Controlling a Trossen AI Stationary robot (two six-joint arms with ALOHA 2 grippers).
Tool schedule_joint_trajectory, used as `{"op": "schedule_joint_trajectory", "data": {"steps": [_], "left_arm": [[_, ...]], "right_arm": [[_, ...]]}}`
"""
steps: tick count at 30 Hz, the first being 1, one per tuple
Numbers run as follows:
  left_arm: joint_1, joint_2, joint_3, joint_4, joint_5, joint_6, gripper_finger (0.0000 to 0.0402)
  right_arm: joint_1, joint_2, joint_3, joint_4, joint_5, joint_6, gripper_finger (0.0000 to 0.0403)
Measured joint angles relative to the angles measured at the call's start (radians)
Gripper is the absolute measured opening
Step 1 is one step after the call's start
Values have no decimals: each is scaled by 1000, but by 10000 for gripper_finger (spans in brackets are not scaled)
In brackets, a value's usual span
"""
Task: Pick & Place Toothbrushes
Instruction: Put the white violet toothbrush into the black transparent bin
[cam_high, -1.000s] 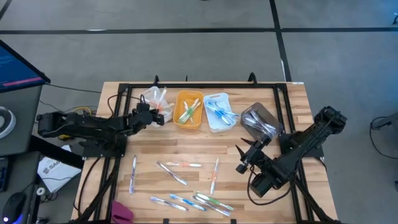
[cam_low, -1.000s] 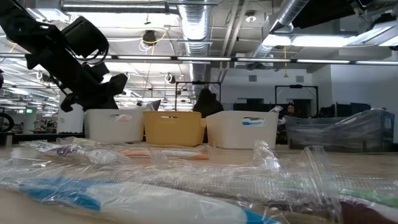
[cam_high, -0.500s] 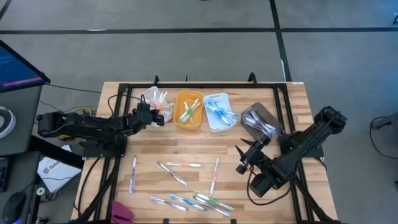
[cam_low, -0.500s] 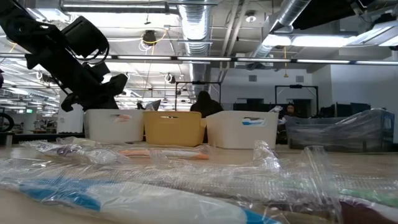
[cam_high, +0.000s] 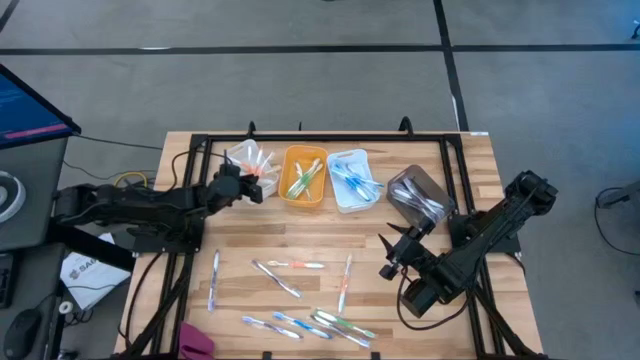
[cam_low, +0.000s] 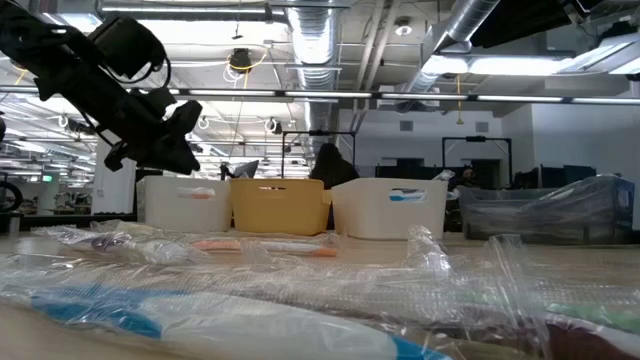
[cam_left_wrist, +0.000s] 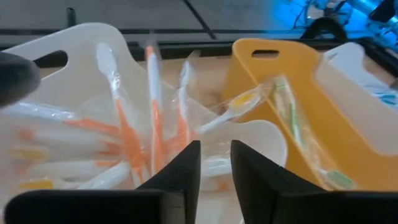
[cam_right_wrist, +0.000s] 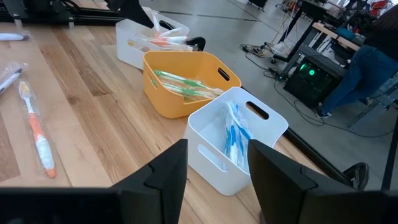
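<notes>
We see loose toothbrushes (cam_high: 300, 265) scattered in the lower centre, long axes mixed, some level, some upright. Our left gripper (cam_high: 251, 187) hovers at the white bin (cam_high: 250, 157), fingers slightly parted, empty. Our right gripper (cam_high: 385, 254) waits open over bare wood at right.

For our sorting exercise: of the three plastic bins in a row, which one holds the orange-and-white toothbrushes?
The white bin at the left end, beside the left gripper. The yellow bin holds green brushes, the other white bin blue ones.

Two dark jointed arms, black cabling, blunt black fingers (cam_right_wrist: 165, 180)
</notes>
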Motion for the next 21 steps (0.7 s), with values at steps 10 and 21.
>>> {"op": "schedule_joint_trajectory", "data": {"steps": [10,21], "left_arm": [[-15,-77,0,10,62,3,124],[-271,-117,1,128,256,60,123]], "right_arm": [[-7,0,0,0,1,-66,161],[-10,0,0,313,-262,-528,161]]}}
